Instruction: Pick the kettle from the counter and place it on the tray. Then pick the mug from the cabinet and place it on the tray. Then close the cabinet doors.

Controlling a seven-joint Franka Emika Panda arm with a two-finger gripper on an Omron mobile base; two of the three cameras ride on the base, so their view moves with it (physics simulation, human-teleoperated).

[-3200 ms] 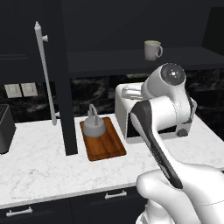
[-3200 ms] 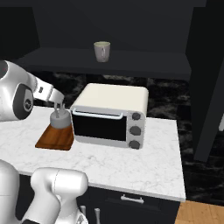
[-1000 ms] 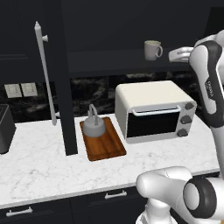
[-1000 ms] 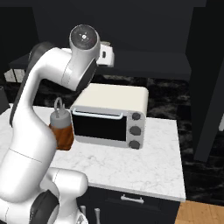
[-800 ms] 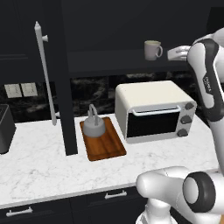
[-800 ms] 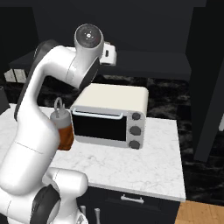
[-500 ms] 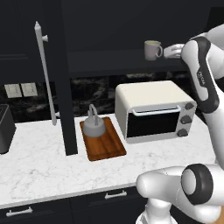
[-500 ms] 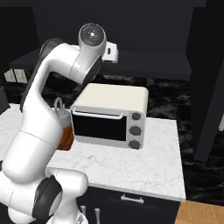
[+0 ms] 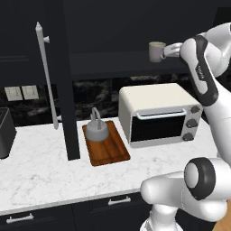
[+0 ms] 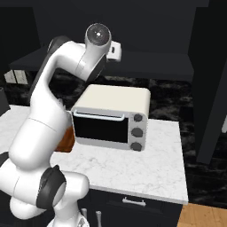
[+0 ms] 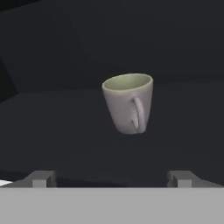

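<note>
The pale mug (image 9: 156, 51) stands upright on the dark cabinet shelf (image 9: 113, 61). My gripper (image 9: 170, 49) hovers just to its right at shelf height. In the hand view the mug (image 11: 129, 103) sits straight ahead, handle turned toward me, and my gripper (image 11: 111, 179) is open, its fingertips (image 11: 41, 178) wide apart and short of the mug. The gray kettle (image 9: 96, 131) rests on the reddish-brown tray (image 9: 109, 149) on the white counter (image 9: 40, 167). The left cabinet door (image 9: 67, 90) stands open with its silver handle (image 9: 47, 76).
A cream toaster oven (image 9: 158, 113) sits on the counter right of the tray, directly under the shelf. A black appliance (image 9: 4, 137) stands at the counter's far left. A tall dark panel (image 10: 210, 88) rises at the right, past the counter's end.
The arm rose from low over the toaster oven to shelf height, then the hand crept left toward the mug. Kettle, tray and mug stayed put.
</note>
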